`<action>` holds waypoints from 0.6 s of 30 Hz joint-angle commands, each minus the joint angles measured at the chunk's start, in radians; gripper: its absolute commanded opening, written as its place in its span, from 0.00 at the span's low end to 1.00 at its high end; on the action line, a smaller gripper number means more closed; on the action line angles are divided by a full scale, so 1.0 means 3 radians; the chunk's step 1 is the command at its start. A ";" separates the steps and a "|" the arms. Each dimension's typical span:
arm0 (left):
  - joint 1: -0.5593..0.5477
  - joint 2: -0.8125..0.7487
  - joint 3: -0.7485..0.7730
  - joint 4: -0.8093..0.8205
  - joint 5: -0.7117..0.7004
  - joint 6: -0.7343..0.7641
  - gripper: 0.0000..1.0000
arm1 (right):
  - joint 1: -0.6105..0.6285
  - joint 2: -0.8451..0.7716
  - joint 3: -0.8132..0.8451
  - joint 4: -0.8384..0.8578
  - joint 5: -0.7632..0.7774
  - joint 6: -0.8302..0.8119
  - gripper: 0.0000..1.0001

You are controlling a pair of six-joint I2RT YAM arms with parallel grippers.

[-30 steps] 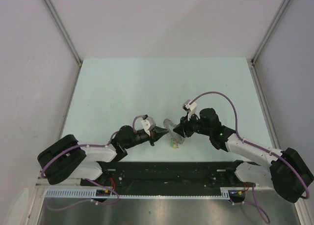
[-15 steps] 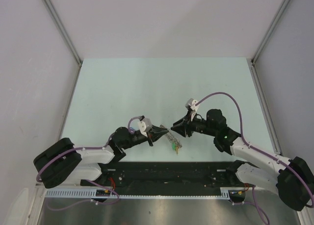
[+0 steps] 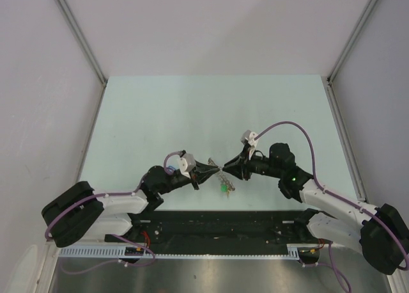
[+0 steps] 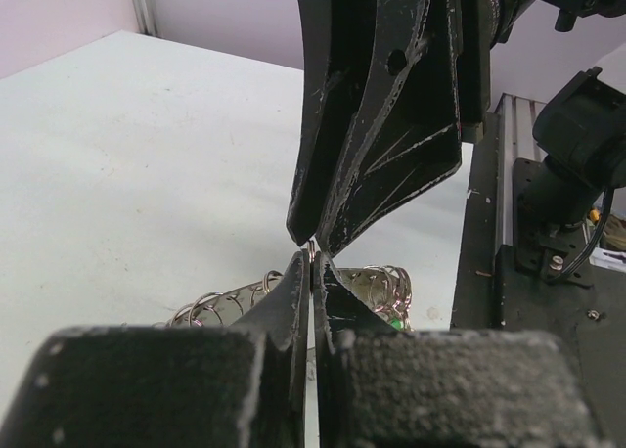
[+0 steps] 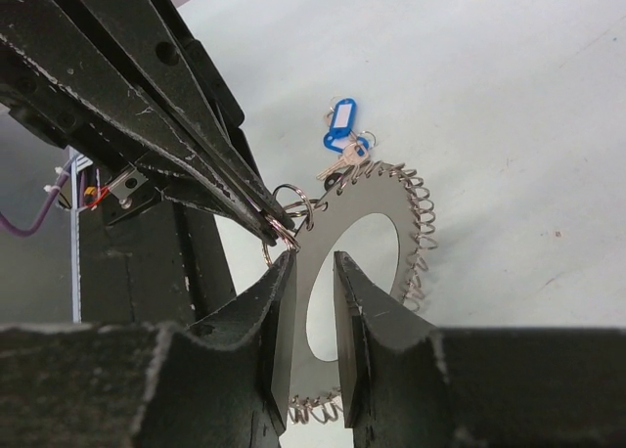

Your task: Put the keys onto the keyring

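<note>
Right hand [image 5: 313,262] newly astride keyring [image 5: 377,201]

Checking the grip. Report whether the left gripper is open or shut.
Shut: the left gripper has its fingers together in its wrist view, pinching a small loop at the edge of the keyring.

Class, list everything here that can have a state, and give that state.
left gripper: shut, pinching the edge of the keyring.
right gripper: open, jaws astride the keyring's band.
keyring: held at its edge by the left gripper.
blue-tagged key: beside the keyring's far edge; attached or not, unclear.
</note>
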 commanded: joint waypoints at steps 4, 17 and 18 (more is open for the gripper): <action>0.0006 -0.0062 0.0014 0.0448 0.0070 -0.0082 0.00 | -0.0004 0.0017 -0.0017 0.0261 -0.0208 -0.0030 0.26; 0.0006 0.0081 0.0050 0.0632 0.0264 -0.0220 0.00 | -0.0009 0.0099 -0.0017 0.0450 -0.0326 -0.0015 0.24; 0.0006 0.0101 0.0060 0.0662 0.0295 -0.0230 0.00 | -0.0004 0.0104 -0.0017 0.0491 -0.0341 -0.0015 0.24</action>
